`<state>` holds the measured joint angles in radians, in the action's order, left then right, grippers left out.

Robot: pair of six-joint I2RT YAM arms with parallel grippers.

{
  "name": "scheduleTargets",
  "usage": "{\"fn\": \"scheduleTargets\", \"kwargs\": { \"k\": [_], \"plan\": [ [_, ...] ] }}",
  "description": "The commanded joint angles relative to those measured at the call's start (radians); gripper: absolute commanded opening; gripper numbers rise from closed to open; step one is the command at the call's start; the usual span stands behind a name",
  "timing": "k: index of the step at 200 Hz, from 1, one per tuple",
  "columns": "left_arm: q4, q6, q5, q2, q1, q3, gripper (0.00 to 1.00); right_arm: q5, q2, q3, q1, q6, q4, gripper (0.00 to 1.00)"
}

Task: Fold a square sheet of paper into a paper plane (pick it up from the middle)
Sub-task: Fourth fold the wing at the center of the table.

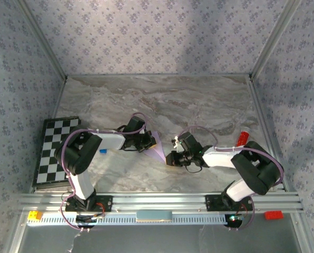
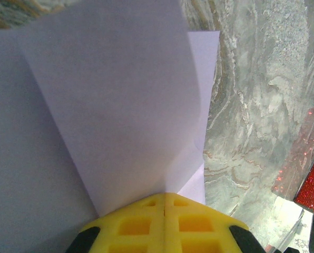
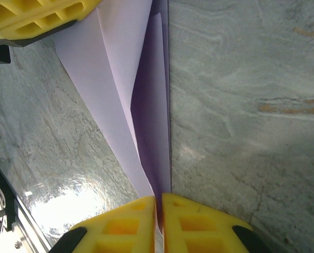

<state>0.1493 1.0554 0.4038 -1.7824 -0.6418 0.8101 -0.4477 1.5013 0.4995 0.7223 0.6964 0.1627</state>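
The square sheet of paper (image 1: pixel 158 148), pale lilac, is folded into a slim pointed paper plane shape and lies between the two arms on the marble table (image 1: pixel 162 100). My left gripper (image 1: pixel 148 140) is shut on its wide end. In the left wrist view the yellow jaws (image 2: pixel 165 196) meet on a crease and the paper (image 2: pixel 120 95) fans out ahead. My right gripper (image 1: pixel 170 156) is slightly open around the narrow end. In the right wrist view the fold (image 3: pixel 149 105) runs into the thin slit between the jaws (image 3: pixel 158 198), and the left fingers (image 3: pixel 36 16) show at the top left.
A black-and-white chequered board (image 1: pixel 54 153) lies at the left edge, with a tiny blue cube (image 1: pixel 102 151) beside it. A red glittery object (image 1: pixel 243 138) sits at the right near the frame post. Small yellow (image 1: pixel 35 215) and red (image 1: pixel 273 214) bricks rest on the front rail.
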Motion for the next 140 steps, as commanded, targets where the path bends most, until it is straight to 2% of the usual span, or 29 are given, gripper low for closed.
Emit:
{"fn": "scheduleTargets", "kwargs": {
  "k": [1, 15, 44, 64, 105, 140],
  "plan": [
    [-0.074, -0.017, -0.056, -0.029, 0.005, -0.002, 0.0, -0.011, -0.008, -0.033, 0.003, -0.019, -0.116, 0.12],
    [-0.076, -0.018, -0.055, -0.03, 0.005, -0.003, 0.0, -0.016, -0.006, -0.036, 0.004, -0.024, -0.114, 0.06],
    [-0.076, -0.017, -0.057, -0.031, 0.005, -0.003, 0.0, -0.015, 0.016, -0.039, 0.003, -0.025, -0.123, 0.06],
    [-0.076, -0.018, -0.057, -0.031, 0.005, -0.006, 0.0, -0.016, 0.003, -0.038, 0.001, -0.021, -0.121, 0.09],
    [-0.078, -0.025, -0.056, -0.031, 0.004, -0.005, 0.0, 0.025, -0.111, 0.012, -0.026, -0.003, -0.16, 0.22],
    [-0.076, -0.029, -0.051, -0.034, 0.005, -0.003, 0.0, -0.03, -0.136, 0.083, -0.039, -0.005, -0.133, 0.24]
  ]
}}
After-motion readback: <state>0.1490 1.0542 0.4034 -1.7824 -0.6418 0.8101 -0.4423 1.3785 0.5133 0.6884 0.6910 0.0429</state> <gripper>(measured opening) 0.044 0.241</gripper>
